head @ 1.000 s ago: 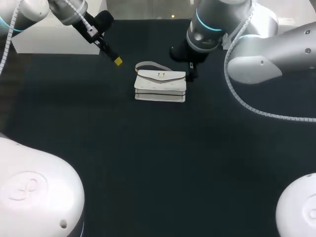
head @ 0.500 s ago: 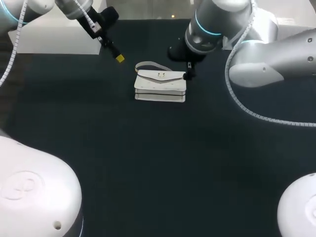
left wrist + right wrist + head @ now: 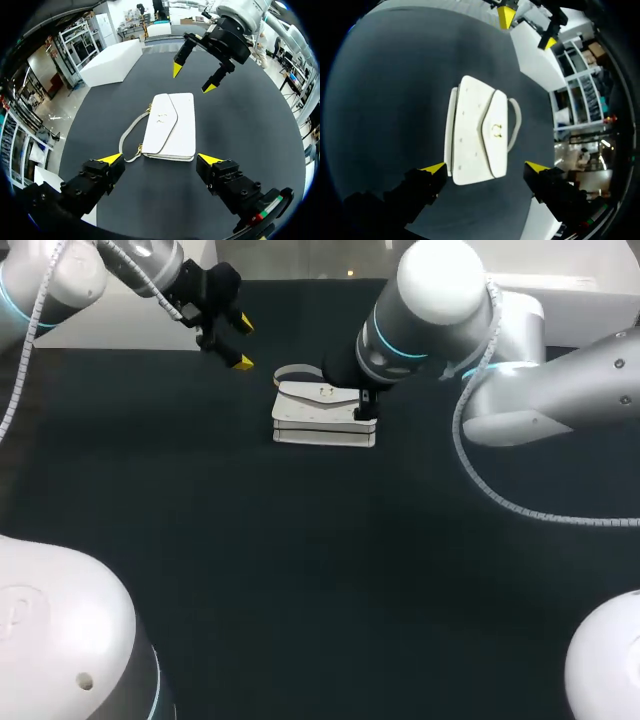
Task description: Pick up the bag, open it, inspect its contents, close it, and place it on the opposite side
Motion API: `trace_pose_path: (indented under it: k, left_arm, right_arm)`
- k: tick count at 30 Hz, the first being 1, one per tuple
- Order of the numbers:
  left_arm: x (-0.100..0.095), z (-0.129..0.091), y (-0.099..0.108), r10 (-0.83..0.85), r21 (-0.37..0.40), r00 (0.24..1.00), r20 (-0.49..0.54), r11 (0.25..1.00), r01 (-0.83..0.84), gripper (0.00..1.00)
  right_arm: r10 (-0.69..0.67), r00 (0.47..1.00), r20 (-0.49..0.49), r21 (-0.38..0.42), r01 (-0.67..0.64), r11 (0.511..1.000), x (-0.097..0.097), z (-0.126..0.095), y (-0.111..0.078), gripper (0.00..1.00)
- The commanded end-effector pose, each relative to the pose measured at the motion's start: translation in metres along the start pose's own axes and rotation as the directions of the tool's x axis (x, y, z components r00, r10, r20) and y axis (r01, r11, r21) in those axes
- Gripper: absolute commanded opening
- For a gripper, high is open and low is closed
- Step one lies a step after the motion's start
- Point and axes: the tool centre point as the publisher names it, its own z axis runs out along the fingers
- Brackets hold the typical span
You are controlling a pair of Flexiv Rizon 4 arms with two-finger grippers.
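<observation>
A white flap bag [image 3: 325, 415] with a gold clasp and a looped strap lies flat on the black table, at the back middle. My left gripper [image 3: 241, 343] hangs open to the left of the bag, above the table and apart from it. In the left wrist view the bag [image 3: 170, 127] lies ahead of my left gripper [image 3: 160, 159]. My right gripper [image 3: 360, 405] hovers over the bag's right end, its tips mostly hidden by the wrist. Seen from the right wrist, my right gripper [image 3: 485, 167] is open just above the bag [image 3: 477, 130], holding nothing.
A white box [image 3: 120, 325] stands at the table's back left, behind my left arm. The white robot bases [image 3: 60, 640] fill the front corners. The dark tabletop [image 3: 330, 570] stretches in front of the bag.
My right gripper has moved left, from beside the bag to over its right end. My left gripper has turned, so both yellow tips now show, and has stayed left of the bag.
</observation>
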Motion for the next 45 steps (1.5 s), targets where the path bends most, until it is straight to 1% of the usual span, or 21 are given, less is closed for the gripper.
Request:
trace_pose_path:
  k: [1, 5, 6, 8, 9, 10, 20, 22, 24, 25, 27, 28, 29, 31, 33, 37, 39, 40, 43, 44, 45]
  left_arm:
    - [0.000, 0.006, -0.003, 0.286, 0.108, 0.956, 0.064, 0.950, -0.292, 1.00]
    - [-0.003, 0.009, -0.009, 0.336, 0.125, 0.938, 0.080, 0.931, -0.344, 1.00]
    - [-0.004, 0.010, -0.011, 0.342, 0.135, 0.937, 0.076, 0.927, -0.350, 1.00]
    - [-0.005, 0.010, -0.012, 0.346, 0.136, 0.936, 0.067, 0.926, -0.352, 1.00]
    - [-0.005, 0.010, -0.012, 0.346, 0.136, 0.936, 0.067, 0.926, -0.352, 1.00]
    - [-0.005, 0.010, -0.012, 0.346, 0.136, 0.936, 0.067, 0.926, -0.352, 1.00]
    - [-0.005, 0.010, -0.012, 0.346, 0.136, 0.936, 0.067, 0.926, -0.352, 1.00]
    - [-0.002, 0.016, -0.014, 0.351, 0.166, 0.933, 0.078, 0.918, -0.359, 1.00]
    - [0.001, 0.023, -0.016, 0.365, 0.148, 0.925, 0.104, 0.914, -0.377, 1.00]
    - [0.003, 0.026, -0.018, 0.374, 0.159, 0.922, 0.101, 0.909, -0.386, 1.00]
    - [0.005, 0.031, -0.021, 0.392, 0.149, 0.913, 0.116, 0.902, -0.406, 1.00]
    - [0.005, 0.032, -0.022, 0.397, 0.172, 0.911, 0.113, 0.895, -0.411, 1.00]
    - [0.006, 0.033, -0.023, 0.394, 0.170, 0.911, 0.119, 0.896, -0.410, 1.00]
    - [0.006, 0.036, -0.024, 0.396, 0.165, 0.910, 0.124, 0.896, -0.413, 1.00]
    - [0.006, 0.039, -0.025, 0.400, 0.176, 0.907, 0.132, 0.891, -0.419, 1.00]
    - [0.006, 0.044, -0.029, 0.408, 0.182, 0.904, 0.126, 0.886, -0.425, 1.00]
    - [0.006, 0.046, -0.030, 0.412, 0.183, 0.903, 0.120, 0.885, -0.428, 1.00]
    - [0.006, 0.047, -0.030, 0.413, 0.182, 0.903, 0.119, 0.885, -0.428, 1.00]
    - [0.006, 0.049, -0.029, 0.415, 0.183, 0.903, 0.112, 0.885, -0.429, 1.00]
    - [0.006, 0.049, -0.029, 0.414, 0.183, 0.904, 0.109, 0.885, -0.427, 1.00]
    - [0.006, 0.050, -0.029, 0.413, 0.182, 0.904, 0.108, 0.886, -0.427, 1.00]
  right_arm:
    - [0.006, 0.995, 0.099, -0.002, -0.006, 1.000, 0.009, 0.006, -0.002, 1.00]
    - [0.007, 0.992, 0.125, -0.004, -0.006, 1.000, 0.015, 0.009, -0.004, 1.00]
    - [0.006, 0.990, 0.144, -0.007, -0.005, 1.000, 0.017, 0.011, -0.004, 1.00]
    - [0.007, 0.988, 0.155, 0.011, -0.008, 1.000, 0.020, 0.013, -0.005, 1.00]
    - [0.010, 0.989, 0.149, 0.008, -0.011, 1.000, 0.021, 0.016, -0.005, 1.00]
    - [0.011, 0.993, 0.121, 0.012, -0.013, 1.000, 0.023, 0.020, -0.006, 1.00]
    - [0.011, 0.993, 0.121, 0.012, -0.013, 1.000, 0.023, 0.020, -0.006, 1.00]
    - [0.017, 0.991, 0.132, 0.012, -0.019, 1.000, 0.022, 0.023, -0.004, 1.00]
    - [0.013, 0.988, 0.152, -0.012, -0.011, 1.000, 0.024, 0.028, 0.001, 1.00]
    - [0.009, 0.988, 0.155, -0.004, -0.008, 1.000, 0.026, 0.031, 0.003, 1.00]
    - [0.005, 0.986, 0.167, -0.007, -0.004, 1.000, 0.030, 0.035, 0.006, 1.00]
    - [0.008, 0.985, 0.170, -0.006, -0.007, 1.000, 0.032, 0.038, 0.006, 1.00]
    - [0.007, 0.985, 0.171, -0.003, -0.007, 1.000, 0.034, 0.040, 0.007, 1.00]
    - [0.009, 0.985, 0.170, 0.010, -0.011, 1.000, 0.036, 0.043, 0.006, 1.00]
    - [0.016, 0.985, 0.174, 0.022, -0.021, 1.000, 0.037, 0.047, 0.004, 1.00]
    - [0.019, 0.982, 0.190, 0.024, -0.025, 0.999, 0.036, 0.050, 0.001, 1.00]
    - [0.020, 0.980, 0.198, 0.024, -0.025, 0.999, 0.034, 0.050, 0.000, 0.79]
    - [0.019, 0.980, 0.199, 0.025, -0.025, 0.999, 0.034, 0.051, -0.001, 0.72]
    - [0.016, 0.979, 0.204, 0.026, -0.022, 0.999, 0.032, 0.051, -0.003, 0.59]
    - [0.015, 0.979, 0.204, 0.025, -0.020, 0.999, 0.032, 0.051, -0.004, 0.50]
    - [0.015, 0.979, 0.205, 0.025, -0.021, 0.999, 0.032, 0.051, -0.005, 0.48]
